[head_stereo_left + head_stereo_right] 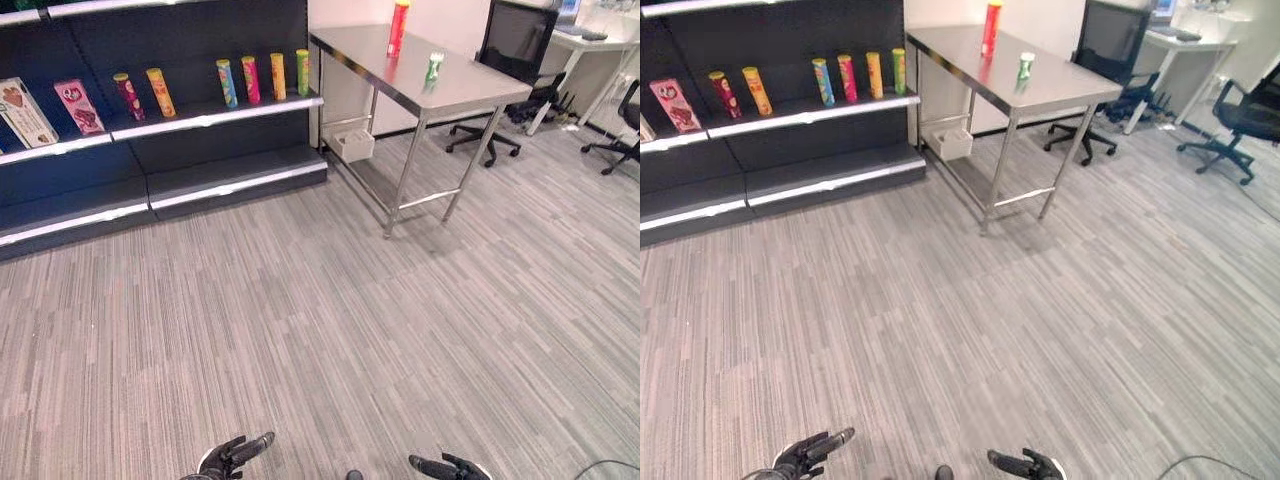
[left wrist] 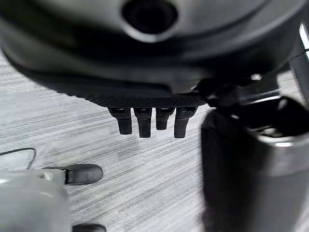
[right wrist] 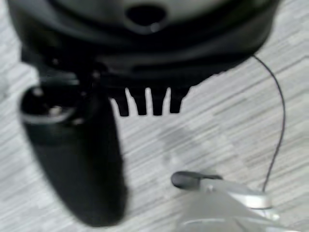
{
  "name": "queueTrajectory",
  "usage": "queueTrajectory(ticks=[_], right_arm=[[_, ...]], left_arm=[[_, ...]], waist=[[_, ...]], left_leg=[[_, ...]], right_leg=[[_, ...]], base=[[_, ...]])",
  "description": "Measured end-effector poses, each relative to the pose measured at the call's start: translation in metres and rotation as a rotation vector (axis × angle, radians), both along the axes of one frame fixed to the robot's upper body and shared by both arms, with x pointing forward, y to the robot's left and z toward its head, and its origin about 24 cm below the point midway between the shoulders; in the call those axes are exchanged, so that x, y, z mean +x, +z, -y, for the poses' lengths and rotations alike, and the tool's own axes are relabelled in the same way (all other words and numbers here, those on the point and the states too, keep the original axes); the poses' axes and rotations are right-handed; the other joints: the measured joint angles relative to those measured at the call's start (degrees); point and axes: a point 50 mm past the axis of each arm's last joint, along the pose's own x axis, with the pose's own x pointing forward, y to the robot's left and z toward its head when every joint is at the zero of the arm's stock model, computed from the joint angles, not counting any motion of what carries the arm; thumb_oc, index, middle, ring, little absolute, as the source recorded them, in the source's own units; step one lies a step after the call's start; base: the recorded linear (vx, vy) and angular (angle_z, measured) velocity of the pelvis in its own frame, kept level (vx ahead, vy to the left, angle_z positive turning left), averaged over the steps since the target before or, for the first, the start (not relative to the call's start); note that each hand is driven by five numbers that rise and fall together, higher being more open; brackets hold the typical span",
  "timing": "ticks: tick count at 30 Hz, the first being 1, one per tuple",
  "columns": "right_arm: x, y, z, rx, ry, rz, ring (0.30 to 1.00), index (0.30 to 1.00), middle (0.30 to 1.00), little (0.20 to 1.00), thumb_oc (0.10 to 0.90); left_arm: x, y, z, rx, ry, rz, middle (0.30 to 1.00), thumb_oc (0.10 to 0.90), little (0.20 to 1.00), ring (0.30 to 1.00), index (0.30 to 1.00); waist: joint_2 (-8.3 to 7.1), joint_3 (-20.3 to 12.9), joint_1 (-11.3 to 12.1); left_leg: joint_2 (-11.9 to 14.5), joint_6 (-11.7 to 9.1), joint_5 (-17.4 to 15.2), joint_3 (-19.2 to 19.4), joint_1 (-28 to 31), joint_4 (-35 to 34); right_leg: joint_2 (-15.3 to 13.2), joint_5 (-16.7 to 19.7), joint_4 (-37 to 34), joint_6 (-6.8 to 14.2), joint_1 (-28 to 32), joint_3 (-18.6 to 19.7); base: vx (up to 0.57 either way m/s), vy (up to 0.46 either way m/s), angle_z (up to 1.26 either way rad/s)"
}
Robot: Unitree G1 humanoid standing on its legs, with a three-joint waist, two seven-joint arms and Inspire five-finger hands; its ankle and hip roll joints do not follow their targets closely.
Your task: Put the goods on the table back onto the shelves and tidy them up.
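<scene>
Goods on the worktop (image 1: 472, 92), far ahead-right
There red can (image 1: 398, 28) and green can (image 1: 433, 67) stand upright; right hand (image 1: 452, 467) nearer than left hand (image 1: 233, 456), both fingers loose, empty.

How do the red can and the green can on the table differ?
The red can is tall and slim; the green can is much shorter. The red can stands farther back on the table; the green can is nearer its front end. Both stand upright, apart.

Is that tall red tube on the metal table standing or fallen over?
Upright. The tall red cylindrical tube stands on end on the stainless steel table, its yellow cap on top.
</scene>
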Motion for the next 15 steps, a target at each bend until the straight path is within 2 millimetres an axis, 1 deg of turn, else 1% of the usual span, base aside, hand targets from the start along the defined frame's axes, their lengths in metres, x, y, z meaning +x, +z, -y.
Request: queueTrajectory(ticks=[2, 6, 12, 15], right_arm=[[-0.0016, -0.0004, -0.0002, 0.001, 0.001, -0.004, 0.9, 0.9, 0.9, 0.9, 0.8], [0.0007, 0.0002, -0.0003, 0.0, 0.002, 0.002, 0.9, 0.9, 0.9, 0.9, 0.8], [-0.0001, 0.0001, -0.0001, 0.0, 0.002, 0.0, 0.9, 0.9, 0.9, 0.9, 0.8], [0.0068, 0.0016, -0.0006, 0.0, 0.008, 0.016, 0.9, 0.9, 0.9, 0.9, 0.8]], left_arm=[[-0.0027, -0.0006, -0.0005, 0.001, 0.002, -0.006, 0.9, 0.8, 0.9, 0.9, 0.9], [-0.002, -0.0004, -0.0004, 0.0, 0.003, -0.004, 0.9, 0.8, 0.9, 0.9, 0.9], [-0.0042, -0.0009, -0.0005, 0.0, 0.004, -0.009, 0.9, 0.8, 0.9, 0.9, 0.9], [-0.0012, -0.0001, -0.0008, 0.002, 0.002, -0.002, 0.9, 0.8, 0.9, 0.9, 0.9]], waist=[[0.13, 0.1, 0.0], [-0.5, 0.56, 0.0], [0.3, 1.15, 0.03], [0.06, 1.82, 0.07]], left_leg=[[0.11, 0.0, 0.0, -0.05, 0.02, 0.0], [0.23, -0.31, 0.18, -0.07, -0.06, -0.05], [0.4, -0.39, 0.23, -0.07, -0.33, -0.02], [0.52, -0.71, 0.22, -0.2, -1.43, 0.57]], right_leg=[[0.1, -0.01, 0.0, 0.0, 0.04, 0.0], [0.18, -0.4, -0.01, 0.52, -0.06, 0.04], [0.33, -0.4, -0.02, 0.48, -0.34, 0.04], [0.46, -0.5, -0.01, 0.37, -1.19, -0.02]], base=[[0.0, 0.0, 0.0], [0.0, -0.044, 0.01], [0.02, -0.048, 0.0], [-0.03, -0.143, 0.04]])
